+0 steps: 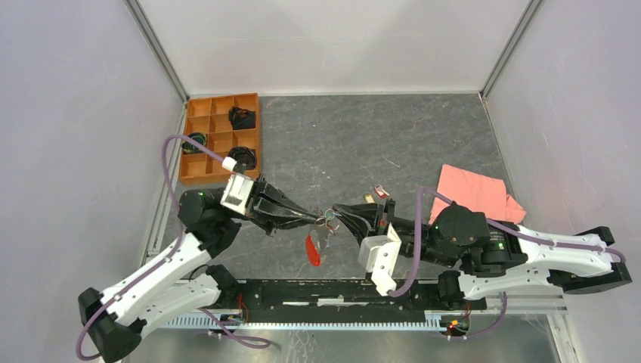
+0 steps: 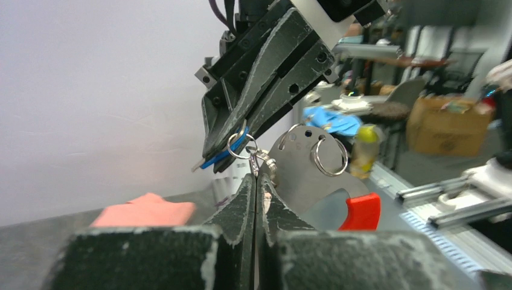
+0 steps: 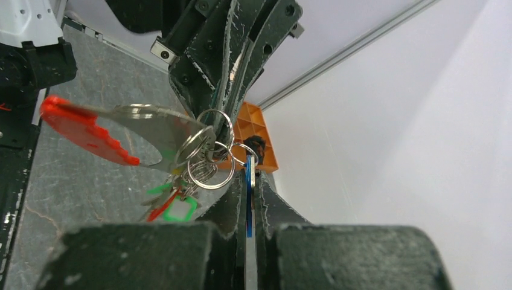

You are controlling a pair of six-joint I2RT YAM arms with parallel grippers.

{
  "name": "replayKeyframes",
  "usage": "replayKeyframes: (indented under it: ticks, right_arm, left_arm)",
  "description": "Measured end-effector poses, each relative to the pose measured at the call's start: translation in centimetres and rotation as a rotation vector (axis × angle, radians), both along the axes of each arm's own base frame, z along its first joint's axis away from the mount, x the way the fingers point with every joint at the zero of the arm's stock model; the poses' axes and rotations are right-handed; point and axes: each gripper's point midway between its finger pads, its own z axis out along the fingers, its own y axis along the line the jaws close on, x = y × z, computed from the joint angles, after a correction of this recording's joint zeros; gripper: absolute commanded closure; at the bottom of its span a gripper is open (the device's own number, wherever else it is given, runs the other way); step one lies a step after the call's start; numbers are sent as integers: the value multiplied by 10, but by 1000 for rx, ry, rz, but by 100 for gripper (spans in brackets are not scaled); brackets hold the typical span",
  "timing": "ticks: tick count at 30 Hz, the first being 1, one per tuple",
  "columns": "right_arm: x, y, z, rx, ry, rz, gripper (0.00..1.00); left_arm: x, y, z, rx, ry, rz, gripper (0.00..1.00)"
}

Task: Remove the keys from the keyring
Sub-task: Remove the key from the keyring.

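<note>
Near the front middle of the worktop (image 1: 340,144), we saw the two pincers meeting tip to tip with the keyring (image 1: 328,221) caught between them. The left pincer (image 2: 256,184) was pressed fully together, its fingers nipping the bunch of thin metal rings (image 3: 211,158) at one edge. The right pincer (image 3: 247,192) was closed just as tightly, and between its fingers sat the blue key (image 3: 249,175), edge-on and hooked on one small ring.

Little room was left around that joint. A stiff metal piece swung out from the rings toward the near side. It looked grey with a red end from the right wrist and also from the left, where a spare ring (image 2: 329,156) hung through a hole in it. A green key (image 3: 180,209) and a red key (image 3: 158,210) dangled below the rings, just beside the right pincer's fingers. Seen from the left wrist, the other arm's fingers filled the space straight above the rings, with the blue key sticking out of their tip.

Farther off, a pink cloth (image 1: 475,193) lay crumpled on the right of the worktop, well apart from the rings. An orange tray (image 1: 221,138) stood in the far left corner, dark items in three of its compartments. A small red-and-white piece (image 1: 381,190) lay on the surface near the right pincer; we could not tell what it was.
</note>
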Motion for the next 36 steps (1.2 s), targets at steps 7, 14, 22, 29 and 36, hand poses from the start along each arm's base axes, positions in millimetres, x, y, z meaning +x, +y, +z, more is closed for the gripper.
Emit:
replayKeyframes:
  ticks: [7, 14, 22, 29, 36]
  right_arm:
    - [3, -4, -6, -34, -120, -11, 100]
    - [15, -3, -66, -220, -276, -83, 100]
    - [15, -12, -102, -284, -269, -75, 100]
    - [7, -11, -123, -292, -170, -38, 100]
    - [8, -8, -141, -312, -102, -58, 100]
  left_arm:
    - [1, -15, -8, 119, -191, 139, 98]
    - [21, -26, -75, 367, -268, 271, 98]
    - [35, -23, -110, 507, -342, 376, 98]
    - [42, -18, -119, 495, -358, 452, 98]
    - [52, -12, -118, 450, -362, 539, 98]
